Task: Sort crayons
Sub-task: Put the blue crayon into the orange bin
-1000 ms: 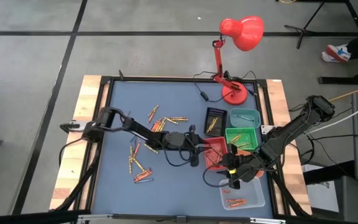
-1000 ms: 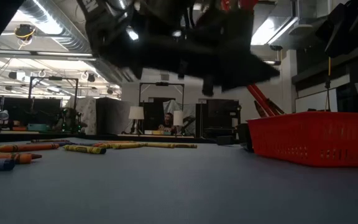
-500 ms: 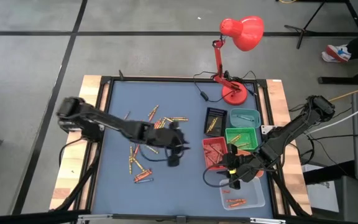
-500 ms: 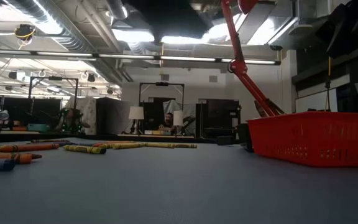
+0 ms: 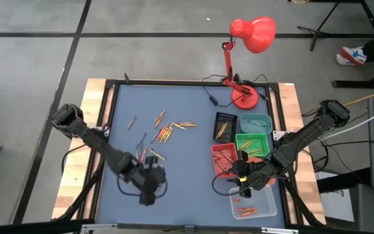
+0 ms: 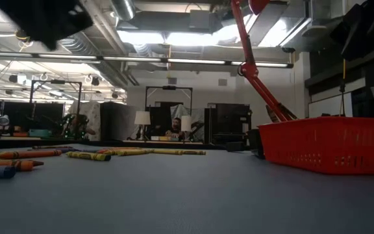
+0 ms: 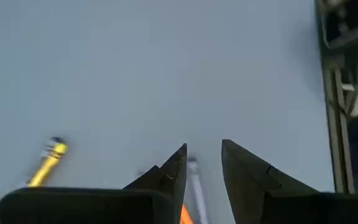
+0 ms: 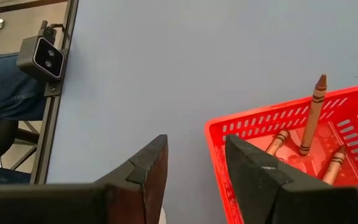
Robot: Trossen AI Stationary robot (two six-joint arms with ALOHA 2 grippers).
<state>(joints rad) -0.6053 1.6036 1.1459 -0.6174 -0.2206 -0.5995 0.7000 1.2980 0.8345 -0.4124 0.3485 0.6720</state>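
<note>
Crayons [image 5: 167, 130] lie scattered on the blue mat's left half; the low view shows some flat on the mat [image 6: 86, 156]. My left gripper [image 5: 150, 190] hangs open over the mat's near left part and hides the crayons beneath it. In its wrist view a yellow crayon [image 7: 48, 163] and an orange one [image 7: 190, 186] lie on the mat below the open fingers [image 7: 204, 146]. My right gripper [image 5: 242, 185] waits open beside the red tray [image 8: 278, 124], in which several brown crayons [image 8: 312, 115] stand or lean.
Black [image 5: 224, 125], teal [image 5: 255, 121], green [image 5: 252, 142] and red [image 5: 224, 158] trays sit at the mat's right. A clear tray [image 5: 253, 203] with orange crayons is at the near right. A red desk lamp [image 5: 245, 97] stands at the far right, its cable on the mat.
My left arm has swung away from the red tray toward the table's left and near edges, across the scattered crayons. Its gripper has tipped from nearly level to pointing steeply down. In the low view it has left the picture's middle. The crayons have stayed put.
</note>
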